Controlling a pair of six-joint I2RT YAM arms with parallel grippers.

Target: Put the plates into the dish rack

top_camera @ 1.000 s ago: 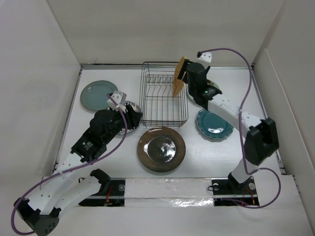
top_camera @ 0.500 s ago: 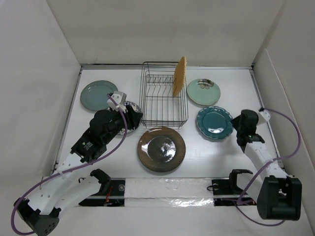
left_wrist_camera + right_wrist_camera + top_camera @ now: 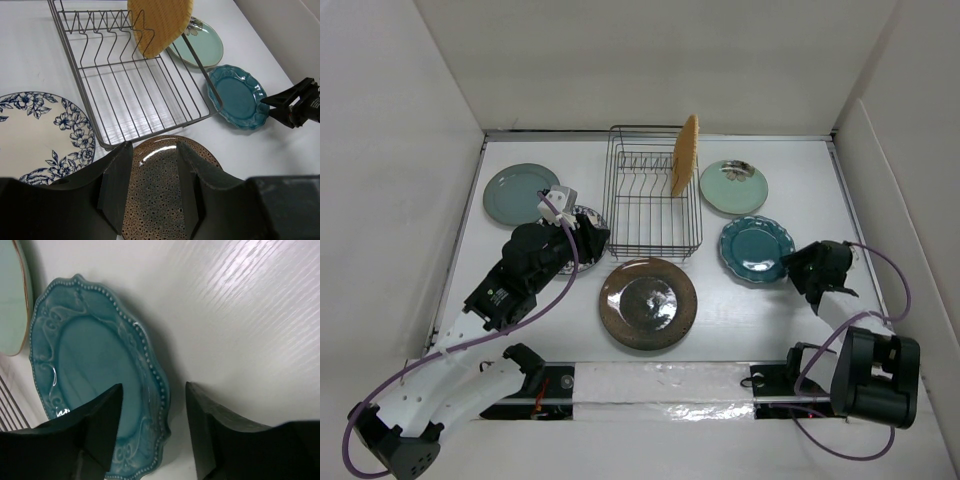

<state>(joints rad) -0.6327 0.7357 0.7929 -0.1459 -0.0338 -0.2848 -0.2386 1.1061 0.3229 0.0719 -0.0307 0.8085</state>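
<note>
Seen from above, the left arm covers most of the white round plate with blue floral pattern, leaving only its right rim. In the left wrist view the orange-tan round plate runs off the top edge, and the left claw hides part of the glossy brown speckled plate. In the right wrist view the pale mint plate is a sliver at the left edge, and the right claw covers the lower part of the dark teal scalloped plate

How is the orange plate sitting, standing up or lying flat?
Standing up: the orange plate stands on edge inside the dish rack.
</note>
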